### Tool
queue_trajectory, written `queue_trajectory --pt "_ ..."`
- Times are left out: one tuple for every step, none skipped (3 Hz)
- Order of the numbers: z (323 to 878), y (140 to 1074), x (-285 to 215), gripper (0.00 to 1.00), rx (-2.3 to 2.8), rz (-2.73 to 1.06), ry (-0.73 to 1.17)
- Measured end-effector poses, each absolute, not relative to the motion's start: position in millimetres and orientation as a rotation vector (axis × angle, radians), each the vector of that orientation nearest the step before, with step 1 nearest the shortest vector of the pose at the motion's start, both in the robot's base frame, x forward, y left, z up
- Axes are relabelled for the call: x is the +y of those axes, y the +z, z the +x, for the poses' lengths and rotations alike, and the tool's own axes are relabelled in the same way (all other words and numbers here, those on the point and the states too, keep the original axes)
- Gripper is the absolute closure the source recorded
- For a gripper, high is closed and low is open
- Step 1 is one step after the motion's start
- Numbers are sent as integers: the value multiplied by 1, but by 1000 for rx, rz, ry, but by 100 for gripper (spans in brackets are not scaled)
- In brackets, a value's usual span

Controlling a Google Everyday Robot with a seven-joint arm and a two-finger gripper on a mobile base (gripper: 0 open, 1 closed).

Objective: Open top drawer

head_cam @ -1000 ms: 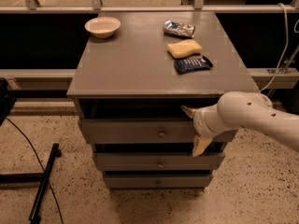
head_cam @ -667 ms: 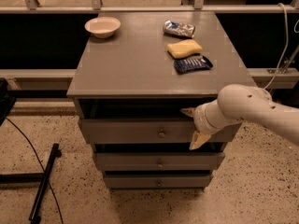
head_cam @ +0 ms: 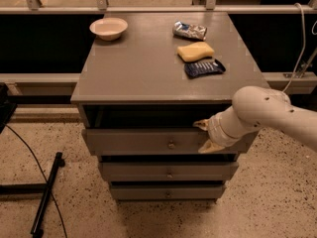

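The grey cabinet (head_cam: 148, 68) has three drawers in its front. The top drawer (head_cam: 129, 143) is the widest, with a small round knob (head_cam: 171, 145) at its centre. A dark gap shows above its front. My gripper (head_cam: 204, 136) is against the right part of this drawer front, to the right of the knob. Its two tan fingers are spread, the upper fingertip (head_cam: 200, 124) at the drawer's top edge and the lower one (head_cam: 210, 147) near its bottom edge. They grip the drawer front. The white arm (head_cam: 262, 113) comes in from the right.
On the cabinet top are a white bowl (head_cam: 108, 28), a silver packet (head_cam: 189, 30), a yellow sponge (head_cam: 195, 51) and a dark blue packet (head_cam: 204, 68). Two narrower drawers (head_cam: 168, 172) sit below. A black stand and cable (head_cam: 47, 192) lie on the speckled floor at left.
My gripper has closed on the top drawer front. The drawers have not visibly moved.
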State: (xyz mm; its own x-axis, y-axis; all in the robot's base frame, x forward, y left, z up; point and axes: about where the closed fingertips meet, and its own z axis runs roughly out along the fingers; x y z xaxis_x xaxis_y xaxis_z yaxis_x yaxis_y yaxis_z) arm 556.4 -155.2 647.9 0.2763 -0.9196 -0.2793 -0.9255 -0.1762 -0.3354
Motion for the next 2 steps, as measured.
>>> queue_trajectory --pt "533 652 -162 52 1671 -2138 62" --pt "492 661 -170 51 1690 -2169 125"
